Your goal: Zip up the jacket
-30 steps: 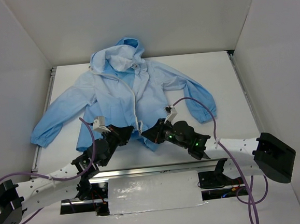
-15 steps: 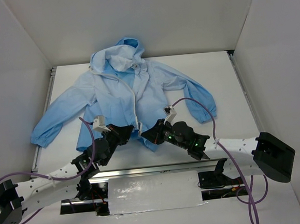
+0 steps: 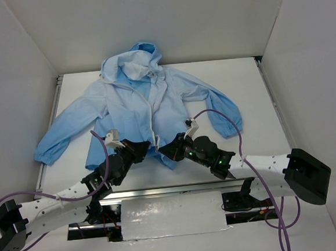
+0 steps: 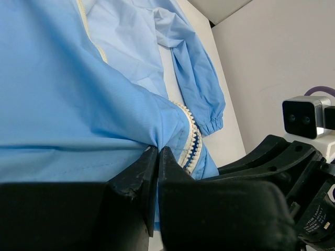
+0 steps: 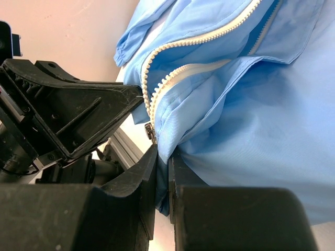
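My left pincer [image 4: 158, 152] and right pincer [image 5: 163, 157] each clamp the jacket [image 3: 132, 105] hem beside the zipper [image 5: 199, 40], seemingly to bring its bottom ends together.

1 jacket [image 3: 126, 114] lies across the middle of the top view. It has 1 hood [image 3: 137, 61] at the upper centre and 2 sleeves, one sleeve [image 3: 63, 131] toward the left of the frame and the other sleeve [image 3: 220, 112] toward the right. 1 white zipper [image 3: 151, 112] runs down the front, and the right wrist view shows its 2 rows of teeth. 2 arms enter from the bottom corners, carrying 2 grippers, the left gripper [image 3: 147, 147] and the right gripper [image 3: 163, 150], at the lower centre. There are 2 purple cables, the left cable [image 3: 104, 162] and the right cable [image 3: 241, 143]. 1 table [image 3: 252, 90] sits among 3 white walls [image 3: 148, 16]. 1 wrist camera [image 4: 302, 116] shows at the right edge of the left wrist view.
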{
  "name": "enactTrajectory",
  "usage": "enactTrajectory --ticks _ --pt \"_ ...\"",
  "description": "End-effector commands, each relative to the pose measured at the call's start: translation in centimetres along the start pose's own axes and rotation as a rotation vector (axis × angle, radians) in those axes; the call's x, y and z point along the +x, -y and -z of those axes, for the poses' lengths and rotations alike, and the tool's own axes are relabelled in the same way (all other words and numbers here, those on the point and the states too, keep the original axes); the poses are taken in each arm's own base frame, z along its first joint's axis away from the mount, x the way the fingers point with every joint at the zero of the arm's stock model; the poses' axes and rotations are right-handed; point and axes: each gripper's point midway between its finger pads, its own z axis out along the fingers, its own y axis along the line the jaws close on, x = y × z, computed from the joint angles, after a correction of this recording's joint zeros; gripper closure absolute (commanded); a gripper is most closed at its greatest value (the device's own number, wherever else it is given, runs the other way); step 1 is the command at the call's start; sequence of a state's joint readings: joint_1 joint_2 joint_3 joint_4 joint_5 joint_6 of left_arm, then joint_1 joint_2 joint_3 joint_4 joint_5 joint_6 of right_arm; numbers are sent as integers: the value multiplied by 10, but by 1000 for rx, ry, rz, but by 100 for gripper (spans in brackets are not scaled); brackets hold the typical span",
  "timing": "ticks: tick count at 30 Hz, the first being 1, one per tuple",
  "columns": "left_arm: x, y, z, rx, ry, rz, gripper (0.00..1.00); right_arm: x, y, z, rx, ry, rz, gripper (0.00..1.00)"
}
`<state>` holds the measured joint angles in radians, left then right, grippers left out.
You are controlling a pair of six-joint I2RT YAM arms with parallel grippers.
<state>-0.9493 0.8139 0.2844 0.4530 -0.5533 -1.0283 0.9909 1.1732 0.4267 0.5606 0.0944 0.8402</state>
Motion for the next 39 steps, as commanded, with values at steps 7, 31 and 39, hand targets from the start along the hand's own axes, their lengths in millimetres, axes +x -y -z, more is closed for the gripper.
enactTrajectory --ticks 7,31,39 --pt "-19 24 -1 59 51 54 100 -24 -24 -3 -48 80 11 100" --pt "-18 30 2 73 29 53 100 -28 -21 -13 -4 77 63 100" --pt "-20 37 4 75 -7 -58 100 -22 -17 -12 0 50 117 100"
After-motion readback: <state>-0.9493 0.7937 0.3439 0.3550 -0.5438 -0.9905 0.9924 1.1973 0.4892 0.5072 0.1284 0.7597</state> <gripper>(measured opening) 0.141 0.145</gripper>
